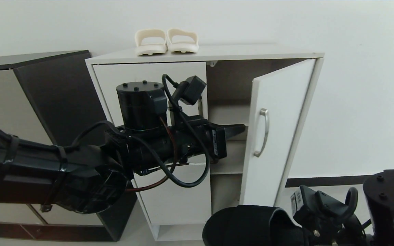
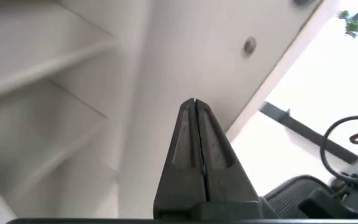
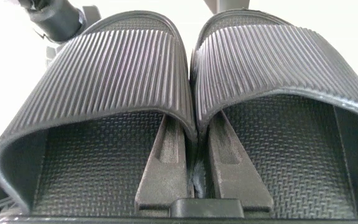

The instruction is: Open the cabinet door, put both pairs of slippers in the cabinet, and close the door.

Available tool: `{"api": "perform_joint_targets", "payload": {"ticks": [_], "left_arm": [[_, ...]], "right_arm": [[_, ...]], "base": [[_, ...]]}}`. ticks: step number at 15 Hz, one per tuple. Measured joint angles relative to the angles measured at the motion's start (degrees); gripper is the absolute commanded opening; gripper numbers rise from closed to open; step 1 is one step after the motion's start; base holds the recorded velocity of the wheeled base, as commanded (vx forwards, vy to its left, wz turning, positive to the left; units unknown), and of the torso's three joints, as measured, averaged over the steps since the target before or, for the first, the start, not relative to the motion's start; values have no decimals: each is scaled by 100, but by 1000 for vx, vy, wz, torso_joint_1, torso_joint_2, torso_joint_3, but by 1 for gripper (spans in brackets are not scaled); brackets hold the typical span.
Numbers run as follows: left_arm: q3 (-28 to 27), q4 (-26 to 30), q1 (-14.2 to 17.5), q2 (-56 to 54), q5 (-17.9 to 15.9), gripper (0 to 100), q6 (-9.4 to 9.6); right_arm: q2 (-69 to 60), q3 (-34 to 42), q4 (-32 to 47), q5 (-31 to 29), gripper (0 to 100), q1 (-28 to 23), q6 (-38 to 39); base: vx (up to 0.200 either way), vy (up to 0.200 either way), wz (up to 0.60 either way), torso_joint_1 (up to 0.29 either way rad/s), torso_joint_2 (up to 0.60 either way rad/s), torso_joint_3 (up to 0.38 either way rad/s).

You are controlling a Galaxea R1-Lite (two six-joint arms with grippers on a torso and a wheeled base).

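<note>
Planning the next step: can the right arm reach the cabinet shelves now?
Probably not cleanly. The door is open, but the left end effector sits in the opening, before the shelves, blocking the black slippers.

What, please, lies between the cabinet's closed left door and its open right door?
The left gripper, shut, lies in that opening, in front of the white shelves, as the head view shows.
</note>
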Motion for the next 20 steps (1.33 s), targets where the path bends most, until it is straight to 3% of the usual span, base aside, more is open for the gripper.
{"api": "perform_joint_targets", "payload": {"ticks": [5,7,10,12,16,18,20], "left_arm": [[-796,-276,-636,714,18,0,-336],[-968,-730,-742,998,378,0,-416],[-955,-681,-585,902,1161,0,-440],[-898,-62,-304,295,2011,0,-372],[-647,1996,597,-1554,3162,0,187],[-130,2601,813,-2656,3732,0,367],[673,3070,1009,-3803,4250,0,572]], "right_arm": [[-141,-124,228,-495,0,201,98],[-48,-238,219,-825,0,215,424],[358,-485,55,-1755,0,273,823],[980,-772,-345,-2710,0,358,1231],[2210,-1827,-702,-4411,0,68,1585],[2555,-2203,-728,-4997,0,-224,1592],[2693,-2269,-724,-5153,0,-458,1592]], "base": [[-160,0,0,5,2,2],[0,0,0,0,0,0],[0,0,0,0,0,0],[0,0,0,0,0,0],[0,0,0,0,0,0],[0,0,0,0,0,0],[0,0,0,0,0,0]]}}
